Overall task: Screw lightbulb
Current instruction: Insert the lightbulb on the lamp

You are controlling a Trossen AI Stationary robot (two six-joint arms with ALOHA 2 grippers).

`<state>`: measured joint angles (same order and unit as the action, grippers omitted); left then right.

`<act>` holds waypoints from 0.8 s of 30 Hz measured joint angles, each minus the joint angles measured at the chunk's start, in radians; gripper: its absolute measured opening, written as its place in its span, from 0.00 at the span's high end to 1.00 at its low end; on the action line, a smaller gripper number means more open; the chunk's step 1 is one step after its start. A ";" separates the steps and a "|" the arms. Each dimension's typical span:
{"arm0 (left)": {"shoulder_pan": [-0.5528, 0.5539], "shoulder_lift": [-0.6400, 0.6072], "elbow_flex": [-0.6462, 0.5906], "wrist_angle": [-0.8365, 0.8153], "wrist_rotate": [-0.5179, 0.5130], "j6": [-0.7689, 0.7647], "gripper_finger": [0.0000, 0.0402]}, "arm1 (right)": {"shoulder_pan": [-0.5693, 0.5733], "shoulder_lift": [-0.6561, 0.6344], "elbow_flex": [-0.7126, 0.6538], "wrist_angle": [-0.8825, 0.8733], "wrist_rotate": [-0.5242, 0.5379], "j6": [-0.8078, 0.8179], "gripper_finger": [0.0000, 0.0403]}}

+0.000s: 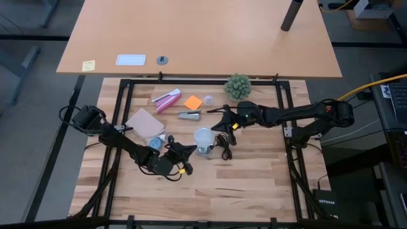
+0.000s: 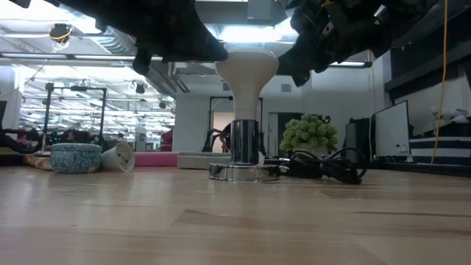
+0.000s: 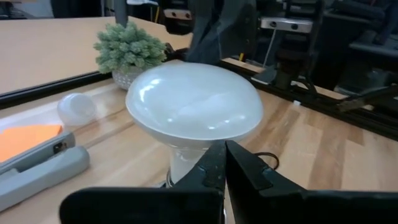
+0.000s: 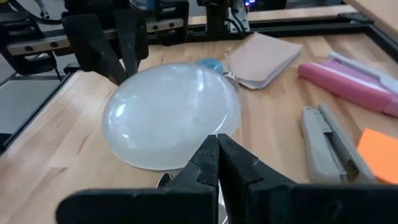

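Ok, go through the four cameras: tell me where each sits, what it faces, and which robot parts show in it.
High view: above the table, looking straight down; both arms, lightbulb upright in its metal socket between them.
Low view: at tabletop height, facing the room; arms enter from above beside the lightbulb and socket.
Left wrist view: on the left arm, facing the lightbulb; shut left pincer in front.
Right wrist view: on the right arm, facing the lightbulb; shut right pincer in front.
Shared: all views show the lightbulb; high, low and left wrist show the green plant ball.

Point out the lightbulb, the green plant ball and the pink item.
lightbulb [image 3: 193,102]: left wrist view, top of the white dome.
green plant ball [image 1: 237,86]: high view, centre of the foliage.
pink item [image 4: 348,82]: right wrist view, middle of its body.
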<state>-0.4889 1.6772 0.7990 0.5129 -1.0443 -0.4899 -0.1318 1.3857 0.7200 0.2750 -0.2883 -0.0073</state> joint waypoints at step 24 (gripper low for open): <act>0.020 0.000 0.000 -0.011 -0.075 -0.011 1.00 | -0.002 -0.002 0.000 -0.048 -0.120 0.263 0.99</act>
<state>-0.4689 1.6772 0.7986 0.5022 -1.1194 -0.5007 -0.1333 1.3838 0.7200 0.2272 -0.4080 0.2555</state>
